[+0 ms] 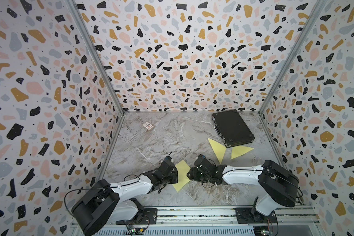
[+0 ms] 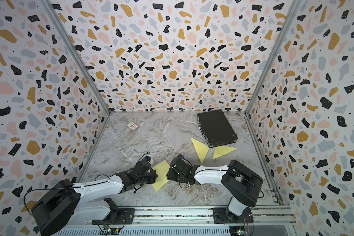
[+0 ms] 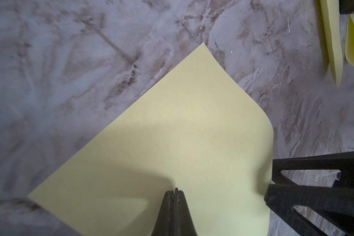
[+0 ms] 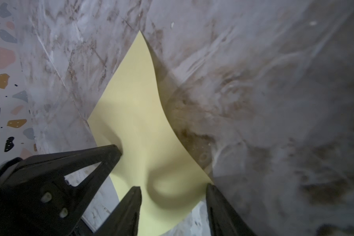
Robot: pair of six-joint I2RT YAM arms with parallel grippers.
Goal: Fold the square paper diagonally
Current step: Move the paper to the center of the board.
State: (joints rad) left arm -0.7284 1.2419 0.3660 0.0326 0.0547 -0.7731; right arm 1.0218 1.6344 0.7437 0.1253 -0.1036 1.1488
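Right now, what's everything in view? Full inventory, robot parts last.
square paper: 1, pale yellow, near middle of the table, between the grippers, one edge curled up
folded triangles: 2, pale yellow, right of centre, by the case's near edge
case: 1, black, far right, closed
small box: 1, pale patterned, far left
table: 1, grey marble
walls: 3, terrazzo print, around the table
left gripper: 1, black, shut, tip over the square paper
right gripper: 1, black, open, straddling the paper's corner
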